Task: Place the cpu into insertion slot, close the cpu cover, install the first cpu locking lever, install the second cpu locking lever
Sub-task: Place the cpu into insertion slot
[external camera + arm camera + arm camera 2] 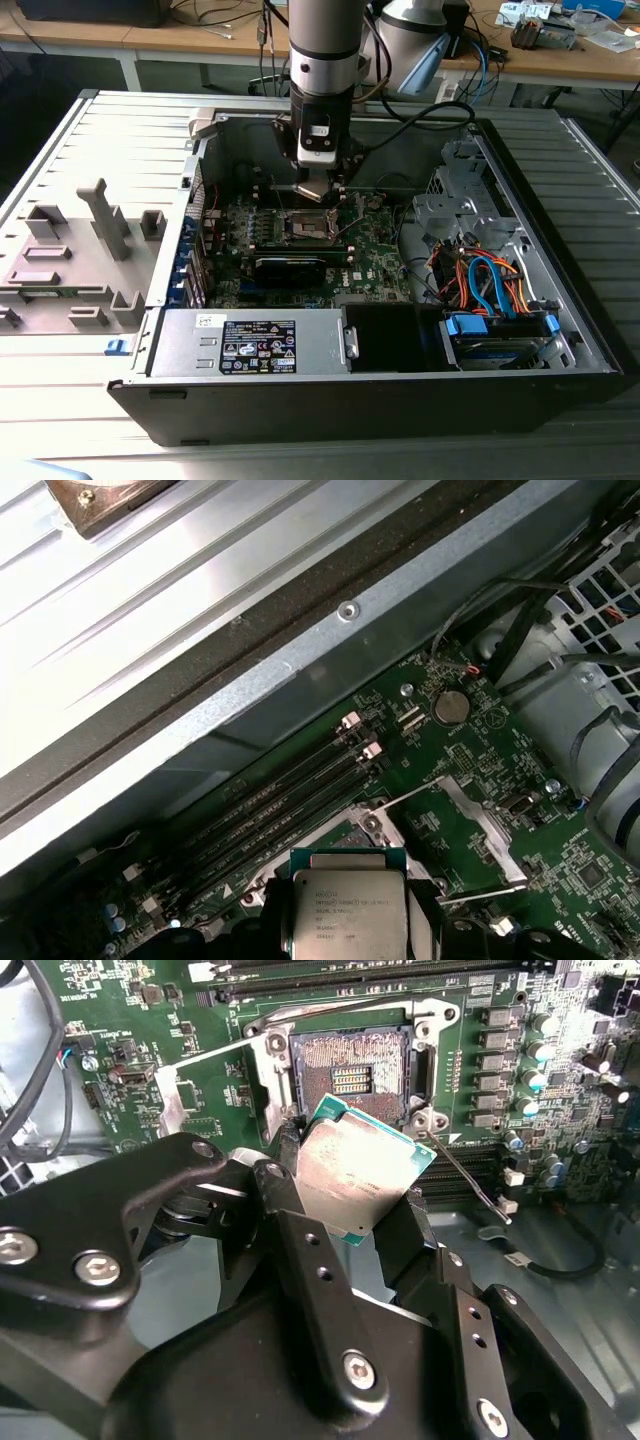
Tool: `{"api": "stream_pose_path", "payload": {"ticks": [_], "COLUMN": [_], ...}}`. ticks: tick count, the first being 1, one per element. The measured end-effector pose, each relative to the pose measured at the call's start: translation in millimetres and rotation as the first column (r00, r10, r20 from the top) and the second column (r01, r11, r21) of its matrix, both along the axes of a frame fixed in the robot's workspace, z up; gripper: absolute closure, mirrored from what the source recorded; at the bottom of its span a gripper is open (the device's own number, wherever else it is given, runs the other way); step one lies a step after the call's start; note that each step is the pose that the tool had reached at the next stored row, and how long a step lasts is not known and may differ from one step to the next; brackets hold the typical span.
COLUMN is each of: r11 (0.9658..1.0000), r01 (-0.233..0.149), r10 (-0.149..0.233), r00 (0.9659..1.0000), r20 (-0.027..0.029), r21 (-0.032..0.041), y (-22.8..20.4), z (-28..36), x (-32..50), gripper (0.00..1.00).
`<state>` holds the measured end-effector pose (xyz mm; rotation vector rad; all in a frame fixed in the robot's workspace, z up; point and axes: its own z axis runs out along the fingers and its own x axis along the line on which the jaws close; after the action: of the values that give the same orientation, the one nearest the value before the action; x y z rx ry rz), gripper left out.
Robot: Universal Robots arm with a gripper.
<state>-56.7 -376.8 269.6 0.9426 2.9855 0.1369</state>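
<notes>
One grey fixture (75,250) at the exterior view's left, open computer case (400,400) beside it, gripper (318,188) pinching the cpu (360,1175) tilted just above the bare insertion slot (350,1070), cpu cover (172,1095) flipped open, blue and orange cables (490,280) rightward

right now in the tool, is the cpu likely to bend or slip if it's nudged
Probably stiff: the cpu looks like a flat, metal-topped plate. It could slip, since the tool pinches only its thin edges and holds it tilted.
</notes>
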Motion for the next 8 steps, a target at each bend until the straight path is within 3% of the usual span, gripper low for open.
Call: {"api": "stream_pose_path", "payload": {"ticks": [8], "r11": [0.9995], "r01": [0.033], "r10": [-0.033], "r00": [0.9995], "r20": [0.0], "r21": [0.0001], "y": [0.0], "z": [-0.1], "x": [0.0], "gripper": [0.45]}}
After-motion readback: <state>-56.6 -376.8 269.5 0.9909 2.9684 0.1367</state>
